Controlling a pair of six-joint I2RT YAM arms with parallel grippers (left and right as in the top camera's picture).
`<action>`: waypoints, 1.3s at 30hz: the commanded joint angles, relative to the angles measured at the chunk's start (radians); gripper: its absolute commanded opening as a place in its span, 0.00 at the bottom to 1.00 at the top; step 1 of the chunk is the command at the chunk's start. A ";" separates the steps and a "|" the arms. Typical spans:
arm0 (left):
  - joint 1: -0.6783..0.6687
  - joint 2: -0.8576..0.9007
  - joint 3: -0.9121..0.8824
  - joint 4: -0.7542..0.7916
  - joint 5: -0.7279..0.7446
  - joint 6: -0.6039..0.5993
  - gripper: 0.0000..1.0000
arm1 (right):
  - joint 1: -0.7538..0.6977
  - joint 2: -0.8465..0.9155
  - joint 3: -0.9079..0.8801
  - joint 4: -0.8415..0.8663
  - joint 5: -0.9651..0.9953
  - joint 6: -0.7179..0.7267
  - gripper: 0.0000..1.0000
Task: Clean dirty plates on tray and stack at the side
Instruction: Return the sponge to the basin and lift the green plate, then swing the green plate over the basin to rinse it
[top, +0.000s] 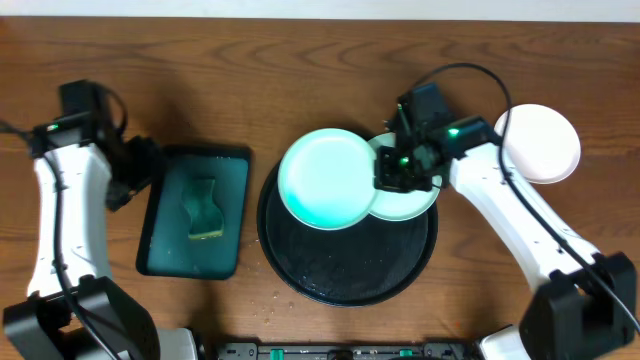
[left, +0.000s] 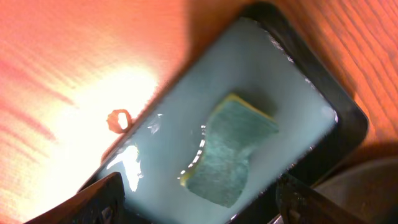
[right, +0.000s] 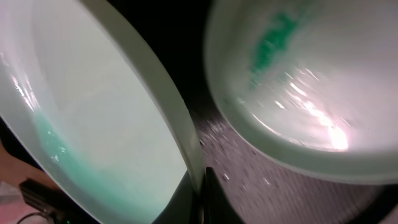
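Over the large round glossy black tray (top: 345, 275), the right gripper (top: 398, 172) is clamped tight on a pale mint green round plate's (top: 328, 178) rim; at left, the left gripper (top: 138, 170) hangs spread wide, empty.

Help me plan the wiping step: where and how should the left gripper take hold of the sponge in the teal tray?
Grip the sponge across its narrowed middle, coming straight down from above. It lies flat in the teal tray, apart from the walls, so both long sides look free for the fingers. The left gripper hangs open above the tray.
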 joint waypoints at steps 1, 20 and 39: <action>0.140 -0.003 0.016 -0.018 0.074 -0.030 0.79 | 0.056 0.062 0.087 0.056 -0.043 0.014 0.01; 0.284 -0.003 0.016 -0.082 0.153 -0.019 0.79 | 0.284 0.515 0.883 -0.109 0.130 -0.024 0.02; 0.284 -0.003 0.016 -0.082 0.153 -0.018 0.79 | 0.609 0.547 0.934 -0.084 0.893 -0.251 0.02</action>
